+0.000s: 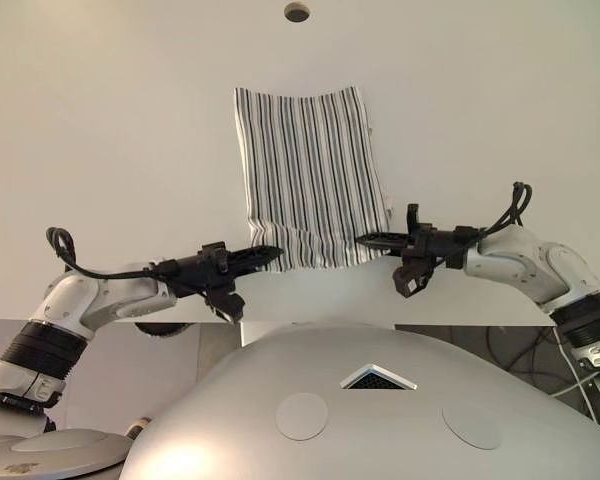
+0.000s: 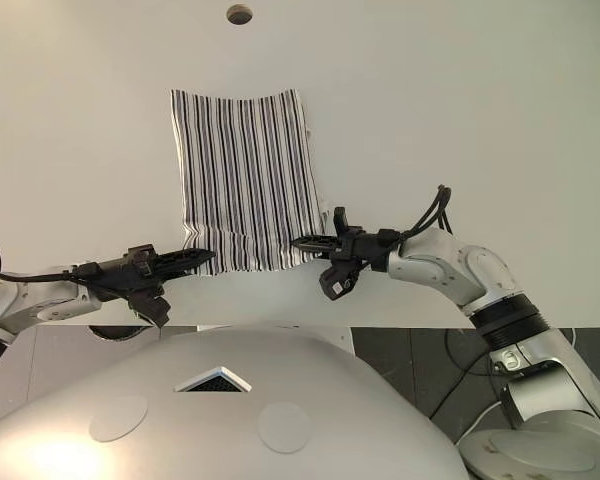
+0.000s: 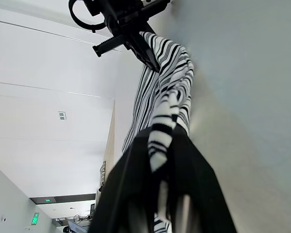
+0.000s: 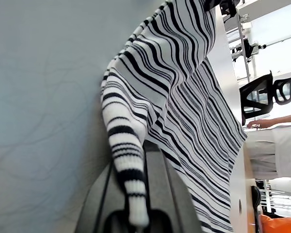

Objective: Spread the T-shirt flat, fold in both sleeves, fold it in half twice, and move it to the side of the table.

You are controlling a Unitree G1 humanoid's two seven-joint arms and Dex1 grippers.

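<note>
Judged at first half-fold. Noted left gripper (image 1: 267,256) and right gripper (image 1: 370,240) clamped on T-shirt (image 1: 310,170) hem. Required next: even lift toward far edge.

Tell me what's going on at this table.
The robot is folding a striped T-shirt on a white table. The T-shirt lies as a narrow rectangle, sleeves apparently already folded in. The left gripper pinches its near left corner and the right gripper its near right corner, both shut on the cloth.
</note>
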